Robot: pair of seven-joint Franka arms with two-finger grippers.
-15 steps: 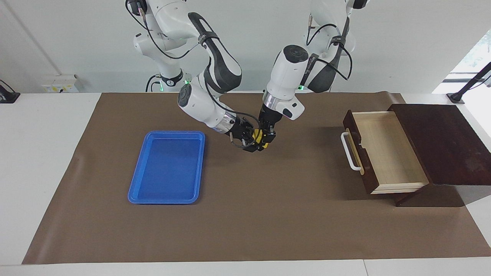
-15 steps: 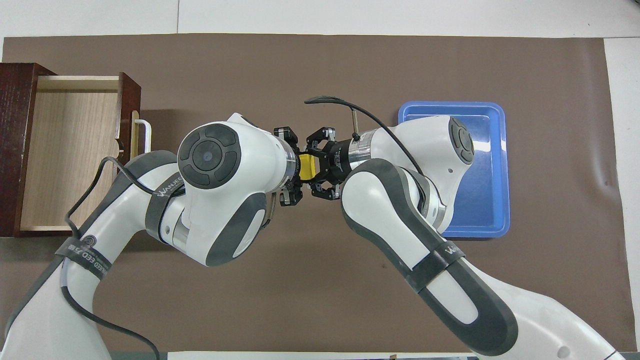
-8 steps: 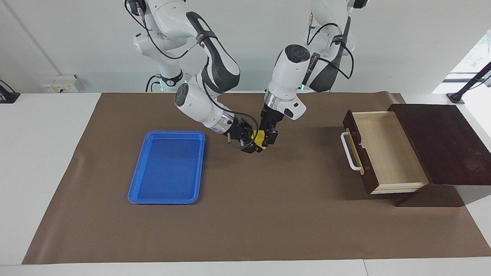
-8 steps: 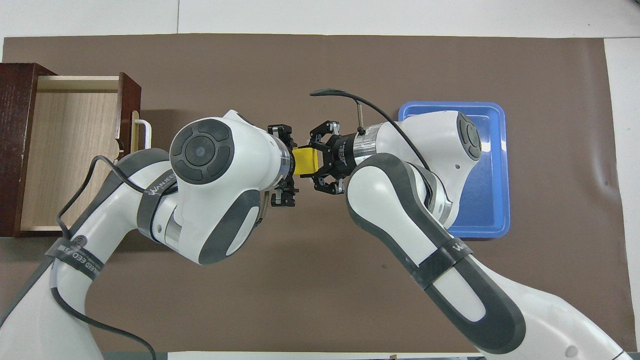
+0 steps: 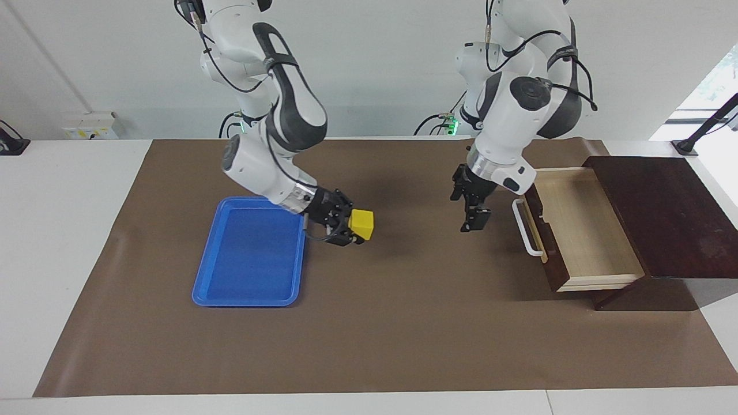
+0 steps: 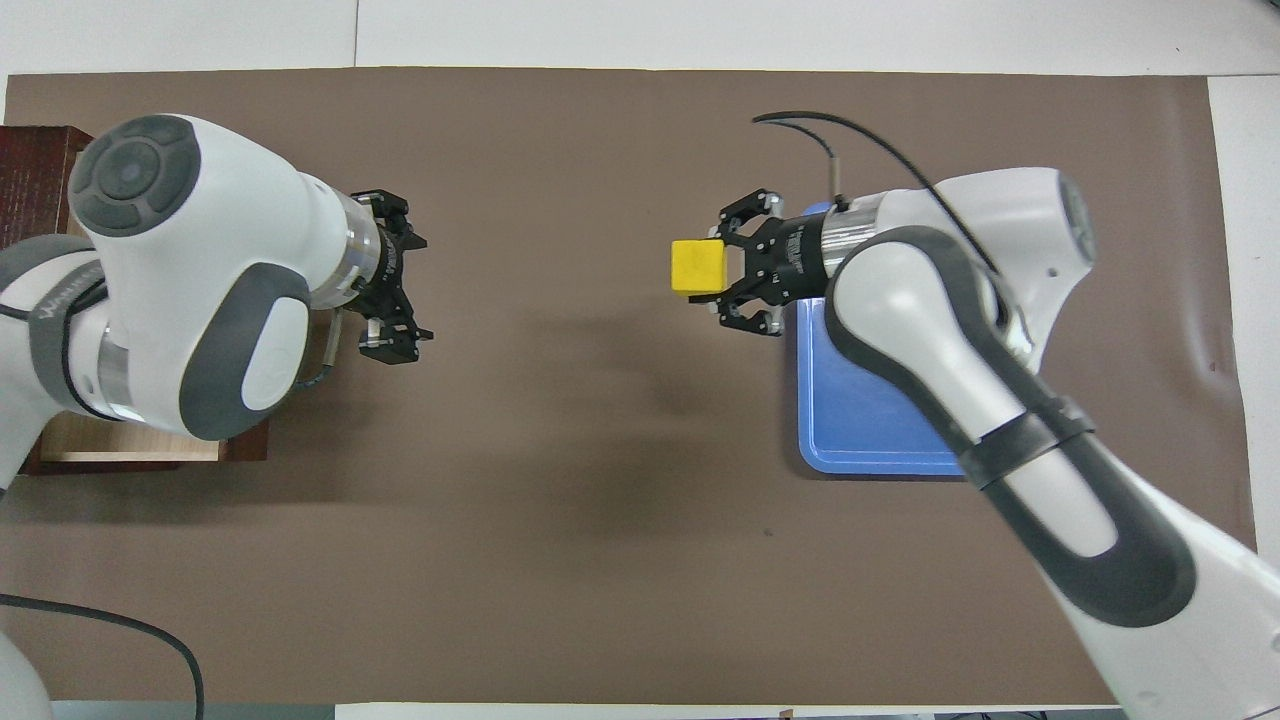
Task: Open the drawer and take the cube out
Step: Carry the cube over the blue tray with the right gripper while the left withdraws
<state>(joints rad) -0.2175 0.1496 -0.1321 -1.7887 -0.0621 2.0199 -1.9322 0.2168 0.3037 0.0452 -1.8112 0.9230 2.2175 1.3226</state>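
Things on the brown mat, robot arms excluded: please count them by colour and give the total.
Yellow: 1, small yellow solid cube
Blue: 1, blue plastic tray
Dark brown: 1, dark brown wooden box with its open drawer
Total: 3

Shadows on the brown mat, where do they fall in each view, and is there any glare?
Facing view: the right gripper holding the cube throws a soft dark patch on the mat toward the drawer, which shades the mat below it; window glare at the frame's edge. Overhead view: two faint blurred shadows lie mid-mat; no glare.
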